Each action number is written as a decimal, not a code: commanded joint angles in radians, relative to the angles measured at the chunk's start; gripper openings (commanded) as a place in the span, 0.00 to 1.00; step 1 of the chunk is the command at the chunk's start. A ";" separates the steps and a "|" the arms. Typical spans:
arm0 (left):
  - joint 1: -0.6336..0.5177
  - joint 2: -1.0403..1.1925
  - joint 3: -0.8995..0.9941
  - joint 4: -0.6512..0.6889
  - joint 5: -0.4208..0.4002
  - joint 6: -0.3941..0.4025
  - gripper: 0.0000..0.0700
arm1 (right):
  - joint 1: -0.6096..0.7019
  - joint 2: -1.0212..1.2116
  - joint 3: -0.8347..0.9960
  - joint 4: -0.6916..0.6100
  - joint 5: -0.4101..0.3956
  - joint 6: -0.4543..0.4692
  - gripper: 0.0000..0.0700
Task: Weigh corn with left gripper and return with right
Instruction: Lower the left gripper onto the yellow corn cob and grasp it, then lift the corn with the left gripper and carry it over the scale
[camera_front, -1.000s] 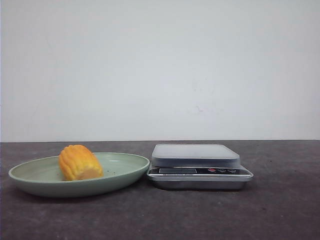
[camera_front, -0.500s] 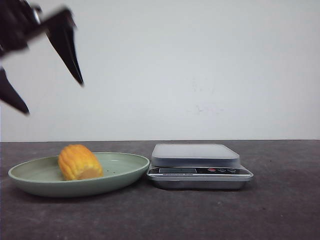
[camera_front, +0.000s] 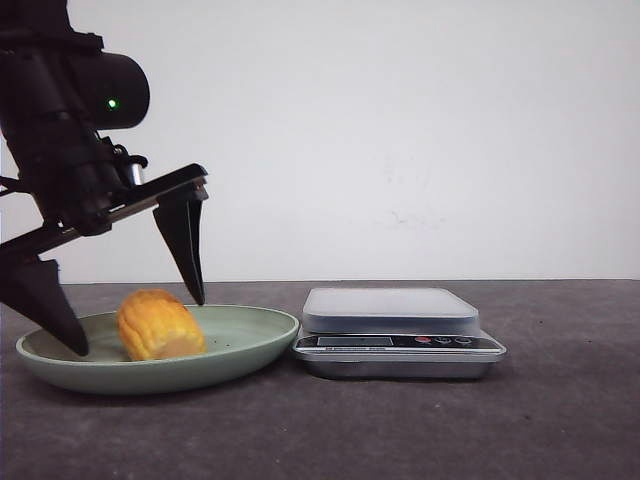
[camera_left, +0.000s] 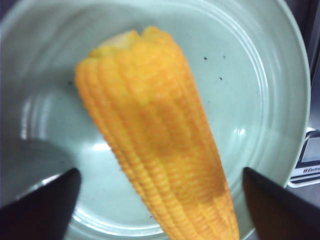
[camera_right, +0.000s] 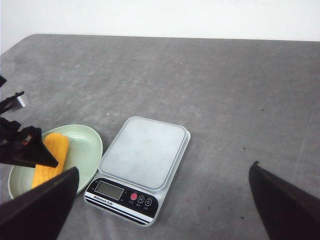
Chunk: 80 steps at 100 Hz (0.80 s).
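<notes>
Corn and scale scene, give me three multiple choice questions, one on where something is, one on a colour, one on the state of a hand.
1. Where does the corn lie?
A. on the scale
B. in the plate
C. on the bare table

2. What colour is the plate?
A. pale green
B. red
C. black

3. How is the left hand set?
A. shut on the corn
B. open, a finger on each side of the corn
C. open over the scale

Answers: 1 B, the corn rests inside the plate, left of the scale. 2 A, its rim and bowl are pale green. 3 B, the fingers stand wide apart, not touching the corn.
</notes>
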 joint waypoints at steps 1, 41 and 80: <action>-0.012 0.017 0.011 0.003 0.006 0.029 0.00 | 0.004 0.003 0.010 0.014 0.004 0.014 1.00; -0.026 -0.111 0.264 0.034 0.190 0.032 0.00 | 0.004 0.003 0.010 0.020 0.004 0.014 1.00; -0.073 -0.123 0.718 0.056 0.161 0.103 0.00 | 0.005 0.003 0.010 0.021 0.004 0.019 1.00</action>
